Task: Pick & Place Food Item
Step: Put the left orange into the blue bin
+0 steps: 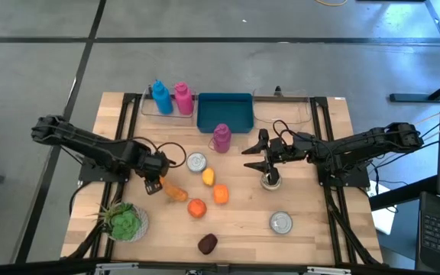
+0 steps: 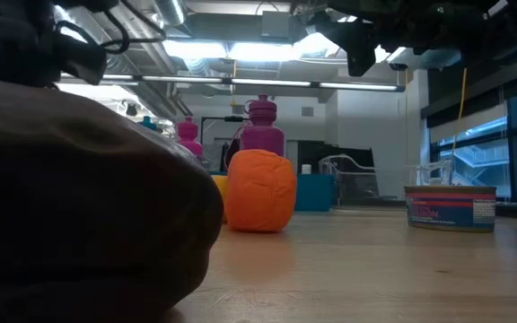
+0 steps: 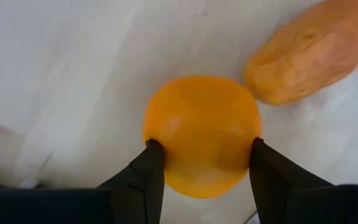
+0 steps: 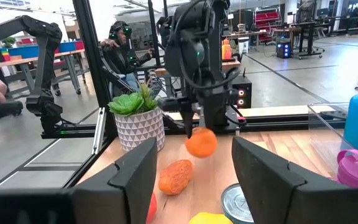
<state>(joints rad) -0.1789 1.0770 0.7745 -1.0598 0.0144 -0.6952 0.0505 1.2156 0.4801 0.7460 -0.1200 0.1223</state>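
**Left gripper clamped on the orange ball**

Your left gripper (image 3: 205,163) has its two fingers pressed on either side of the orange ball (image 3: 202,134), held clear of the table (image 1: 312,229). It's round, so no long axis to call. Just beside the ball lies the elongated orange piece (image 3: 309,53), angled away from it. Beyond, the potted succulent (image 4: 135,121) stands near. Your right gripper (image 1: 260,160) hangs with fingers apart, well away from the ball, above a can (image 1: 270,180).
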